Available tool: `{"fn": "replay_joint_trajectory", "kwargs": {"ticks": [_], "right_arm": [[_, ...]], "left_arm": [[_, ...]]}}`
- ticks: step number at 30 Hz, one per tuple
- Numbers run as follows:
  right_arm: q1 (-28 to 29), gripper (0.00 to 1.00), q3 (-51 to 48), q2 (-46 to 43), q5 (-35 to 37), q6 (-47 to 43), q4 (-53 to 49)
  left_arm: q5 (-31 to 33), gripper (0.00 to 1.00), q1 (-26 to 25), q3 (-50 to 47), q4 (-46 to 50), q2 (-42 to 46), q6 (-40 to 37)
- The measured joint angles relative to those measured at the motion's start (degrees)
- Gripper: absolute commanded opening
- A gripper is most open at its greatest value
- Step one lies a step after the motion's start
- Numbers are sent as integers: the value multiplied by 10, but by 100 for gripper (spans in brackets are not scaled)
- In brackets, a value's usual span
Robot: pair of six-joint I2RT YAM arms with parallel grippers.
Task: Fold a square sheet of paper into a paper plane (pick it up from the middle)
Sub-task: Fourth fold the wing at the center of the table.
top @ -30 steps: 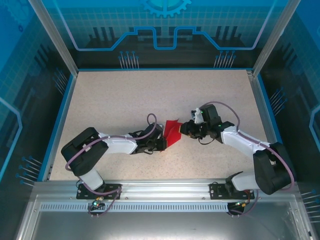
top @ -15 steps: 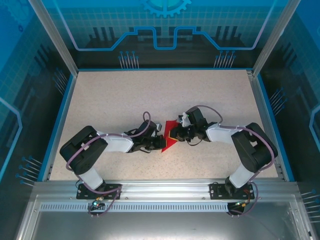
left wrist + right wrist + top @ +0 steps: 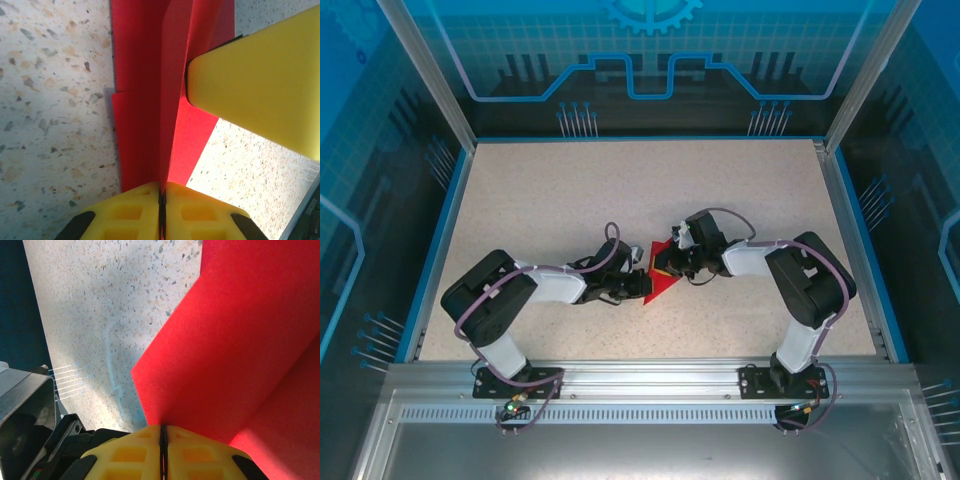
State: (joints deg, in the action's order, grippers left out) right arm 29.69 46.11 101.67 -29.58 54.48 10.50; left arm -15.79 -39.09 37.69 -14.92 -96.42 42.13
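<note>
The square sheet of paper (image 3: pixel 661 283) is bright red and folded into a creased, pointed wedge at the table's middle, between the two grippers. My left gripper (image 3: pixel 643 284) is shut on its near-left edge; in the left wrist view the paper (image 3: pixel 145 95) runs up from the closed yellow jaws (image 3: pixel 162 192), its layers meeting along a long crease. My right gripper (image 3: pixel 667 268) is shut on top of the folded paper. One of its yellow fingers (image 3: pixel 260 85) presses on the sheet in the left wrist view. From the right wrist, a red flap (image 3: pixel 235 340) lies beneath and beyond the closed jaws (image 3: pixel 162 432).
The speckled beige table (image 3: pixel 570 200) has a blue rim and stands inside a blue-panelled enclosure. The right arm's elbow (image 3: pixel 810 275) is folded close to the grippers. Dark parts of the left arm (image 3: pixel 35 420) sit just beside the right gripper.
The right arm swung left and folded its elbow, bringing its gripper onto the paper, where it shut. The paper now lies lower and more covered. The left gripper stayed put.
</note>
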Motion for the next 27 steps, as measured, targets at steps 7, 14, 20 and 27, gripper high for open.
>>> {"fn": "replay_joint_trajectory", "kwargs": {"ticks": [7,14,20,27], "right_arm": [[-1,10,1,0,11,0,-5],[-1,11,1,7,17,0,-5],[-1,11,7,15,19,-3,-6],[-4,11,13,31,20,-3,-6]], "left_arm": [[-43,5,22,-4,-21,-17,17],[-97,5,41,-5,-53,-41,35],[-126,5,55,-5,-60,-46,45],[-145,4,62,-5,-69,-55,50]]}}
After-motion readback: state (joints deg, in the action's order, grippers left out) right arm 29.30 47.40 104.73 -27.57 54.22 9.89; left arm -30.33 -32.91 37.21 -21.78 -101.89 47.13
